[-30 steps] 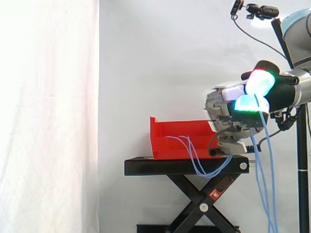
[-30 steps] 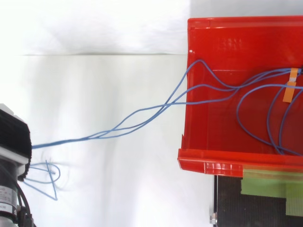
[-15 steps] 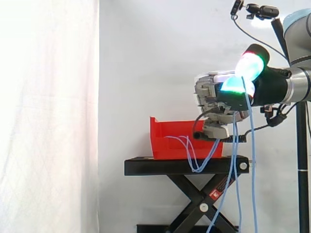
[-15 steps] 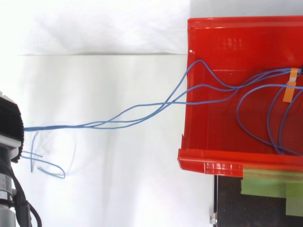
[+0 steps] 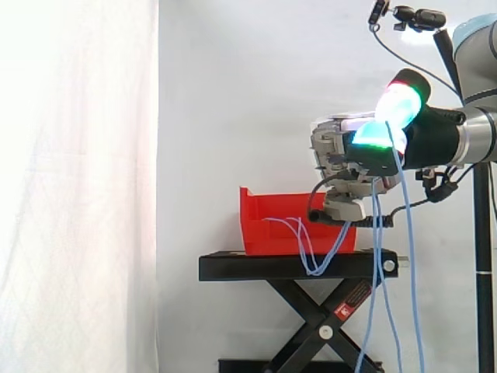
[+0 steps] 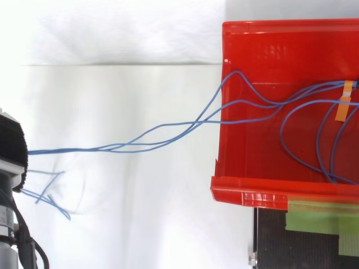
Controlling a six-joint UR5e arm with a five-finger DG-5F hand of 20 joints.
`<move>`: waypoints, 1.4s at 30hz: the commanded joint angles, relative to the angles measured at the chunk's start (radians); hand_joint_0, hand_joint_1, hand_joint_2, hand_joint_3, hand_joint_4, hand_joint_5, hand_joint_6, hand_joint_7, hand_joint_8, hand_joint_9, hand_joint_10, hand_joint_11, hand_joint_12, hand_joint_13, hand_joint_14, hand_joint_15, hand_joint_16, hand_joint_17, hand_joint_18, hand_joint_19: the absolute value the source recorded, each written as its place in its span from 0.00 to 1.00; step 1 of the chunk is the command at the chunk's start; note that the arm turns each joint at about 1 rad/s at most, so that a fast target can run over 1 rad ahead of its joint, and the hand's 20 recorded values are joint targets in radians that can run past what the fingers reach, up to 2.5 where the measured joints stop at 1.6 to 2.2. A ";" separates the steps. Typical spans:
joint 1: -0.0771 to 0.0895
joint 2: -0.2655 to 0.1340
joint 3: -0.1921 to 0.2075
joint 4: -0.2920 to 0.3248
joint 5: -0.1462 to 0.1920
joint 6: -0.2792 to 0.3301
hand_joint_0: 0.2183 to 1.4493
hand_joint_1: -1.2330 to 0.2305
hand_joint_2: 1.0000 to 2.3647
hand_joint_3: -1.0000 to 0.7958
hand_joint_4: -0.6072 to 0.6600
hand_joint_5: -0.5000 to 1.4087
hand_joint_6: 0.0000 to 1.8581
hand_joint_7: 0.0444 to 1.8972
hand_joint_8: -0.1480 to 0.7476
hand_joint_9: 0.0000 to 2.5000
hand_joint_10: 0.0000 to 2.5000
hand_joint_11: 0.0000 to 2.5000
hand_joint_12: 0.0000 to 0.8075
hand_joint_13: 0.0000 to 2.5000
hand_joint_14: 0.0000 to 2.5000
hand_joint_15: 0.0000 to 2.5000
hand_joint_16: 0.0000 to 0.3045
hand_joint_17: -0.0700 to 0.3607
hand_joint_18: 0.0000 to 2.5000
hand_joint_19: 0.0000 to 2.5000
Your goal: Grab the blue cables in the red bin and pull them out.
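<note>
Hand (image 5: 349, 158) clenched round thin blue cables (image 6: 84, 149); strands sag from red bin (image 6: 269, 50), loose ends dangling below.

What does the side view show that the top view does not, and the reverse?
Side view: the hand pinching thin blue cables, their ends hanging past the black scissor stand's crossed legs. Top view: cable loops lying inside the red plastic bin, with an orange tape tab on them. Both: that bin with cables trailing over its edge.
</note>
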 commanded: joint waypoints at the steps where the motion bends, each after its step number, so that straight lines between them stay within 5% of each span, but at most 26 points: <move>1: -0.001 0.000 0.000 0.000 0.000 0.000 0.58 0.23 0.00 0.00 0.49 0.67 0.54 0.30 0.41 0.47 0.01 0.57 0.34 0.55 0.18 0.63 0.15 0.39 0.34 0.38; 29: 0.001 0.000 0.000 0.000 0.000 0.000 0.59 0.22 0.00 0.00 0.48 0.67 0.55 0.28 0.41 0.47 0.01 0.58 0.34 0.52 0.22 0.64 0.15 0.40 0.33 0.37; 42: 0.001 0.000 0.000 0.000 0.000 0.000 0.59 0.22 0.00 0.01 0.48 0.67 0.55 0.29 0.41 0.46 0.01 0.55 0.35 0.54 0.12 0.66 0.15 0.40 0.33 0.37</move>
